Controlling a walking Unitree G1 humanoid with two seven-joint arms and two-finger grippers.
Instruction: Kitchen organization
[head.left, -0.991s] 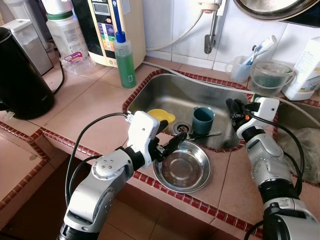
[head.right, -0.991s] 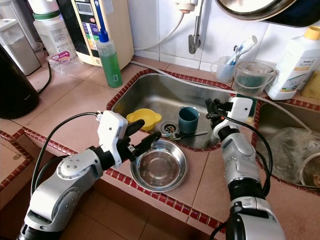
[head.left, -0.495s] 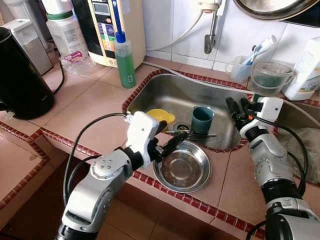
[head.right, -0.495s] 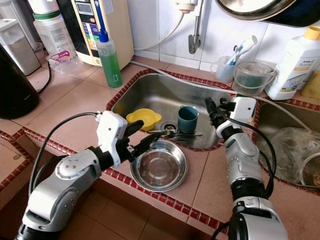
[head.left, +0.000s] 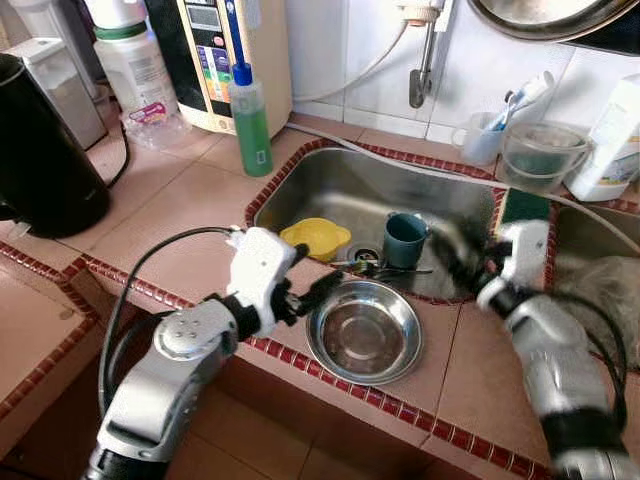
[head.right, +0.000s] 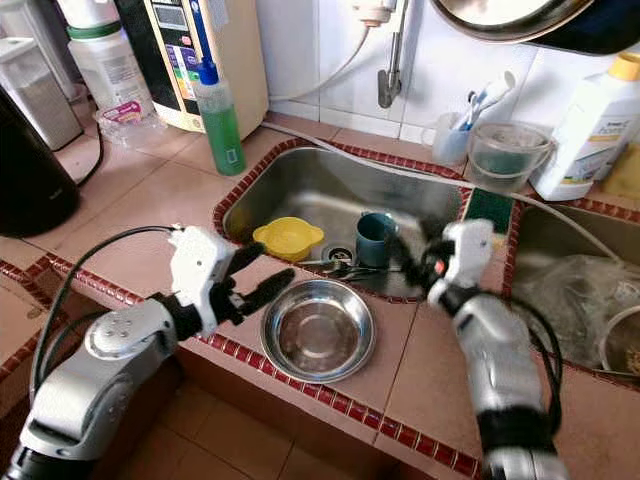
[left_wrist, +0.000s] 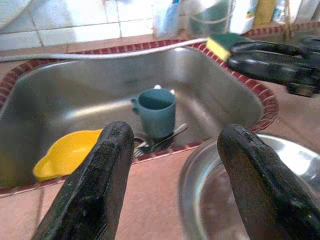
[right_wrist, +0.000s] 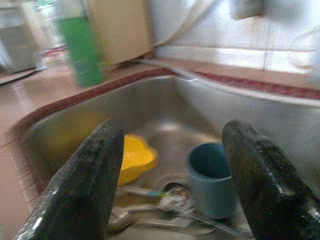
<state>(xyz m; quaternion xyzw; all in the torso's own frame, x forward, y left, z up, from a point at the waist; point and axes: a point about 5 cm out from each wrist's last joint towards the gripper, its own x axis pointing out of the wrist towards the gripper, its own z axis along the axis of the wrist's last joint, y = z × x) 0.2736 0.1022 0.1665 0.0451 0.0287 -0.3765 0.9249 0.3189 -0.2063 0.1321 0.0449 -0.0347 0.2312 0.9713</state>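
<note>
Presently only the right gripper is over the sink (head.left: 330, 178); left gripper (head.left: 305, 293) hovers at the near counter edge just beside the steel bowl (head.left: 364, 331), fingers spread wide, holding nothing; right gripper (head.right: 412, 262) hangs over the right side of the basin near the teal cup (head.right: 376, 238), blurred in the head views; its wrist view shows both fingers well apart with the cup between them but untouched.

Teal cup stands upright by the drain, mouth up; yellow bowl (head.left: 314, 237) lies just beside the drain on its other side; cutlery (head.right: 345, 268) lies across the basin floor in front of the cup, near the front wall.

Judgement: cup looks light, rigid, probably plastic or enamel; likely wet, so slick; best taken across the rim or body, fingers either side. Steel bowl is light, stiff, smooth; its thin rim is the only purchase; a pinch over the near lip may slip.
</note>
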